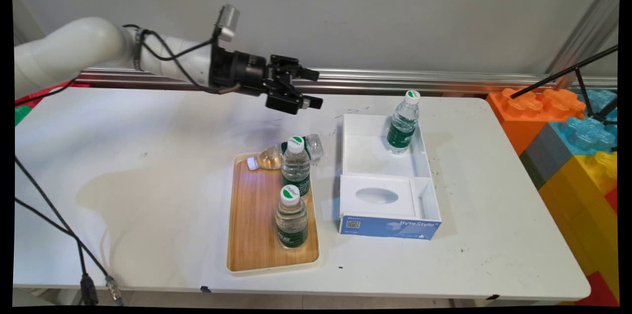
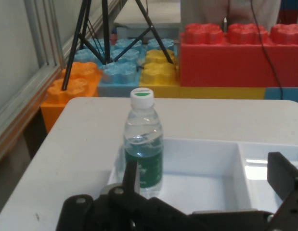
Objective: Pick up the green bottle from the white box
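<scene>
Three bottles [image 1: 295,166] on tray [image 1: 249,235] — one toppled.

My arm [image 1: 74,52] is smooth rounded white, black cables looping along it to a black wrist, a small silver camera box [image 1: 227,21] just above the black two-fingered pincer [image 1: 312,88].

the white box [image 1: 387,176] carries the brand "bytestyle" in white letters on its blue front panel, with a small square code printed at the panel's left end. the bottles [image 1: 292,215] have green labels and green cap marks with white lettering, too small to read. no other legible text.
</scene>
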Motion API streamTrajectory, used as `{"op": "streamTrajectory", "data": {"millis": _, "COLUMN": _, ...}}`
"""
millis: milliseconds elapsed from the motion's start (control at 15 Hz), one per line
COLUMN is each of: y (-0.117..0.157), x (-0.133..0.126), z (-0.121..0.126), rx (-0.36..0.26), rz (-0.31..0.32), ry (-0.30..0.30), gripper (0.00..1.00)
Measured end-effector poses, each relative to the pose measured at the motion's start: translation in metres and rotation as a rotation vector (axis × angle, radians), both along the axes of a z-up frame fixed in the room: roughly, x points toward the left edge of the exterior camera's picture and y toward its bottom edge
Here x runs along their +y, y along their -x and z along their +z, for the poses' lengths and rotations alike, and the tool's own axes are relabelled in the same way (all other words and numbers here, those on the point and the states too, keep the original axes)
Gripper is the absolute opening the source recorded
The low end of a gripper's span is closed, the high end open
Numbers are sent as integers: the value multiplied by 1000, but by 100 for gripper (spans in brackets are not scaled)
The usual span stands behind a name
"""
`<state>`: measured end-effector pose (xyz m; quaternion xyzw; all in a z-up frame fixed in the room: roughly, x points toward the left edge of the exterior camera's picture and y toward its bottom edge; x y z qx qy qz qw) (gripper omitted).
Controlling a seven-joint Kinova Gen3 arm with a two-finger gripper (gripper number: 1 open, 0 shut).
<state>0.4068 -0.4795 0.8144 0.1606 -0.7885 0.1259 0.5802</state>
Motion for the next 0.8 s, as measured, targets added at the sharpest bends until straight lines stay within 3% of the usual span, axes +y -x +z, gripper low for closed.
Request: {"op": "streamTrajectory", "data": {"millis": 800, "y": 48, "x": -56, "z": -64, "rx": 16, "rz": 18, "ry": -4, "gripper": 100}}
